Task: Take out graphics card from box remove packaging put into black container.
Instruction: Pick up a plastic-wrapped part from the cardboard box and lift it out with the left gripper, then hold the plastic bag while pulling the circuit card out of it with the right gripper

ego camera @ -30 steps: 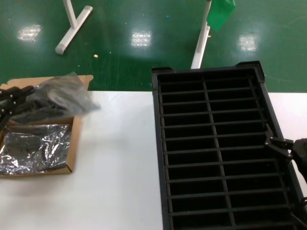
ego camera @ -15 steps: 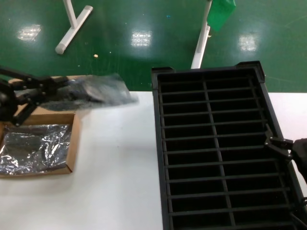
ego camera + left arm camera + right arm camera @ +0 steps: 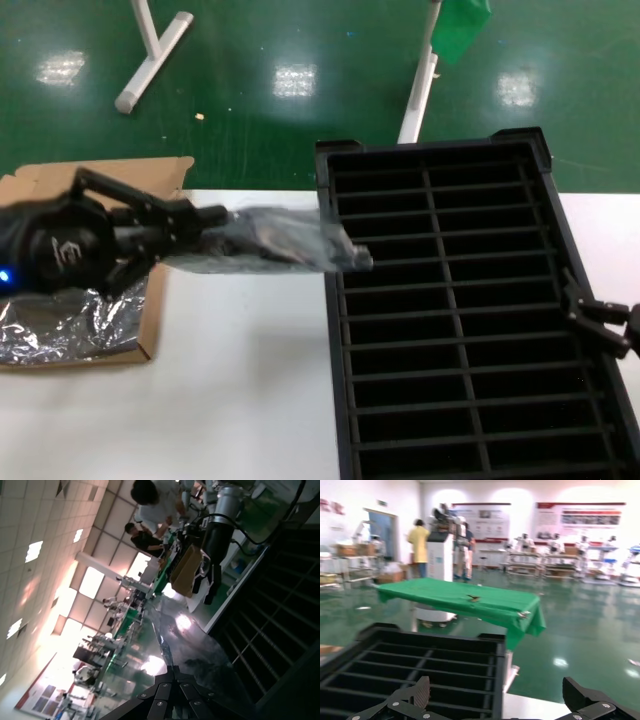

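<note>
Left gripper [image 3: 205, 228] pinches the bagged card [image 3: 285, 243], held level above the table [image 3: 250, 380] between box [image 3: 150, 310] and crate [image 3: 450, 310], tip over the crate's near rim. Right gripper [image 3: 600, 325], fingers spread wide, beside the crate's opposite wall.

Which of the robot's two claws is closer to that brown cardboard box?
Left. The left gripper hangs just beside the box, gripping the bagged graphics card; the right gripper sits across the black container.

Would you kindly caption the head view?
Left end effector carries bagged graphics card from box toward black container.
</note>
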`<action>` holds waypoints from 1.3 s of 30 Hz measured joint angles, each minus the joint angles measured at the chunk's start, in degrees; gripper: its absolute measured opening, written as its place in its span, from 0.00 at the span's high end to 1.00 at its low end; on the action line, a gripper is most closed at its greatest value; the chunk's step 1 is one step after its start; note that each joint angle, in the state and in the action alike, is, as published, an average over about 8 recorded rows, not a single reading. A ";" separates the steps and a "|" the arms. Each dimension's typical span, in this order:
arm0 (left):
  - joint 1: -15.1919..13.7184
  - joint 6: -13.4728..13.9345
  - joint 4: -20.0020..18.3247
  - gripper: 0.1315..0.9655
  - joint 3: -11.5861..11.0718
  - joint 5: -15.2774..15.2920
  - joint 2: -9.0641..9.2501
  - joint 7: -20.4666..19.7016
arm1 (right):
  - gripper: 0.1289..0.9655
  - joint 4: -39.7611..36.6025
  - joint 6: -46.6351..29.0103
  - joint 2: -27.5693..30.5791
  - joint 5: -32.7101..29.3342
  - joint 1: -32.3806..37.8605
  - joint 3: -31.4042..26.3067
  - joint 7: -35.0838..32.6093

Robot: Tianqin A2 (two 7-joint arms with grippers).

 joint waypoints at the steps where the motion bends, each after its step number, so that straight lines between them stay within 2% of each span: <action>1: 0.39 -0.06 -0.48 0.99 0.14 0.05 0.16 0.05 | 0.01 0.03 -2.09 -0.10 1.02 -0.54 1.06 -1.34; 8: 2.57 -0.24 -3.14 0.99 0.88 0.35 0.74 0.68 | 0.06 -1.27 -17.66 1.46 8.07 -4.41 5.19 -9.48; 14: 4.11 -0.05 -5.70 0.99 1.16 0.24 0.36 0.43 | 0.13 -2.52 -32.09 6.71 15.22 -6.76 4.08 -11.50; 19: 5.24 0.10 -7.67 0.99 1.14 0.03 -0.31 -0.05 | 0.25 -3.08 -41.19 9.23 18.71 -6.44 2.54 -12.04; 22: 5.77 0.22 -8.37 0.99 1.10 -0.04 -0.65 0.02 | 0.32 -2.88 -44.39 10.22 19.54 -5.93 1.26 -11.60; 26: 6.46 0.30 -9.01 0.99 1.07 -0.08 -1.01 0.28 | 0.32 -1.96 -47.45 11.68 20.22 -5.45 -0.82 -9.92; 34: 8.64 -0.16 -11.80 0.99 1.10 -0.28 -1.50 -0.49 | 0.58 -1.90 -51.29 13.66 20.15 -3.34 -5.39 -6.99; 35: 9.11 -0.27 -12.39 0.99 1.08 -0.35 -1.59 -0.73 | 0.58 -2.37 -51.56 13.64 19.99 -2.78 -5.97 -6.91; 39: 11.26 -0.67 -14.85 0.99 0.88 -0.66 -1.99 -1.62 | 0.69 -4.97 -52.17 12.97 19.36 -0.35 -7.91 -7.07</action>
